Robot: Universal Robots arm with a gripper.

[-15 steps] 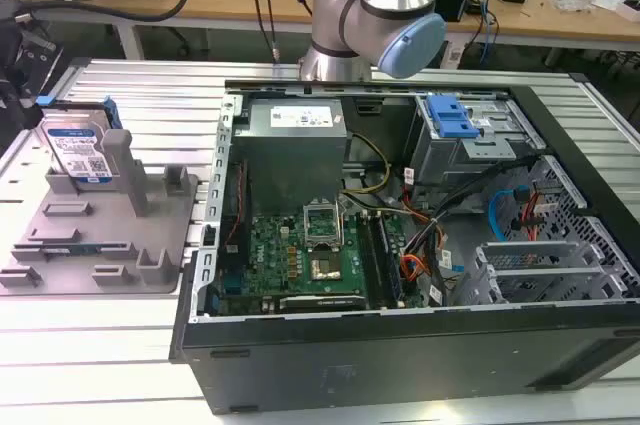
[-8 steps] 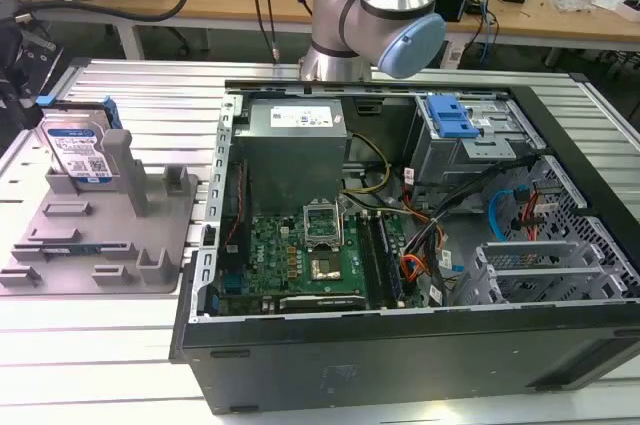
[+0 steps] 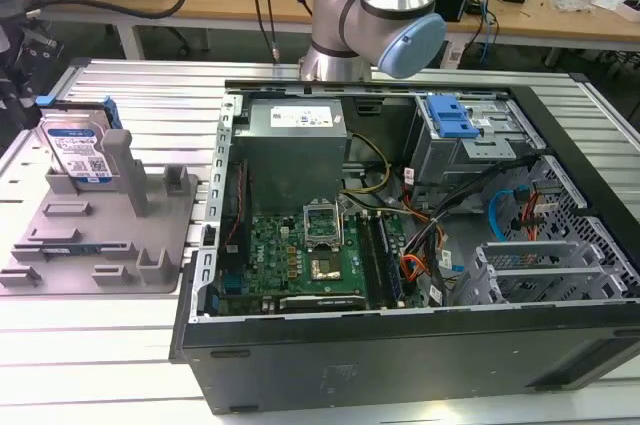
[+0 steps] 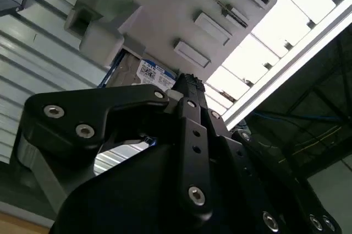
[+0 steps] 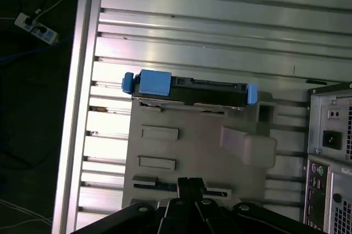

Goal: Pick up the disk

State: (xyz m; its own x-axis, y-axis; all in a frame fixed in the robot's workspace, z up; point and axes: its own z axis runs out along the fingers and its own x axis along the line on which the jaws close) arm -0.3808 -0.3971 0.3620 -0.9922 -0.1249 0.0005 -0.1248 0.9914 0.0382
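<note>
The disk (image 3: 80, 150) stands upright at the back of the grey fixture tray (image 3: 100, 245), at the exterior view's left; its silver face carries a white-and-blue label inside a blue frame. In the first wrist view the disk (image 5: 187, 90) shows edge-on from above, a dark strip with blue ends, beside the tray (image 5: 203, 151). My gripper (image 5: 190, 181) hangs well above the tray, apart from the disk, its black fingertips pressed together with nothing between them. The second wrist view shows the gripper (image 4: 186, 80) in front of the disk's label (image 4: 157, 74).
An open computer case (image 3: 420, 235) lies to the tray's right in the exterior view, with a power supply (image 3: 295, 140) and a blue drive-bay bracket (image 3: 452, 117) inside. My arm (image 3: 375, 5) rises behind it. The slatted metal table (image 5: 220, 30) ends at an edge; a power strip (image 5: 36, 27) lies below.
</note>
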